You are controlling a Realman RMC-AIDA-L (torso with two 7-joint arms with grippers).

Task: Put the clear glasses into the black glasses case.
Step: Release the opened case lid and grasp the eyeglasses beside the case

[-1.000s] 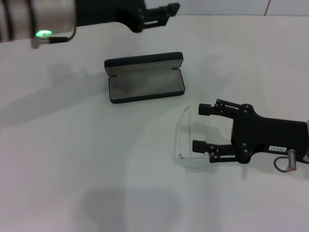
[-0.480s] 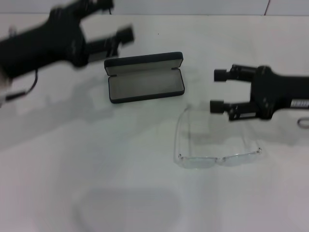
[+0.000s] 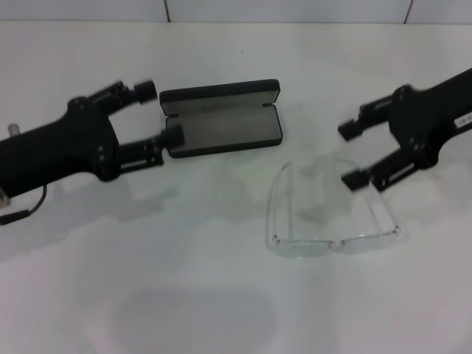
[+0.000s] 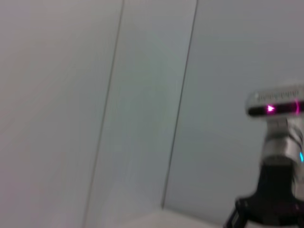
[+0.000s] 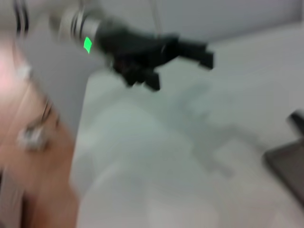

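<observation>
The black glasses case (image 3: 221,124) lies open on the white table, grey lining up, lid standing at its far side. The clear glasses (image 3: 333,242) rest on the table in front and to the right of the case, arms unfolded and pointing away from me. My left gripper (image 3: 161,113) is open and hovers just off the case's left end. My right gripper (image 3: 349,156) is open too, tilted, above the far end of the glasses' right arm and holding nothing. The right wrist view shows the left gripper (image 5: 190,50) and a corner of the case (image 5: 289,164).
The white table (image 3: 110,280) is bare in front of the case and glasses. A pale wall with vertical seams (image 4: 180,104) stands behind the table. In the left wrist view the right arm (image 4: 278,156) shows at the edge with a pink light.
My left arm swung down from behind the case until its gripper reached the case's left end. My right gripper drew back to the right off the glasses, which stay where they lay.
</observation>
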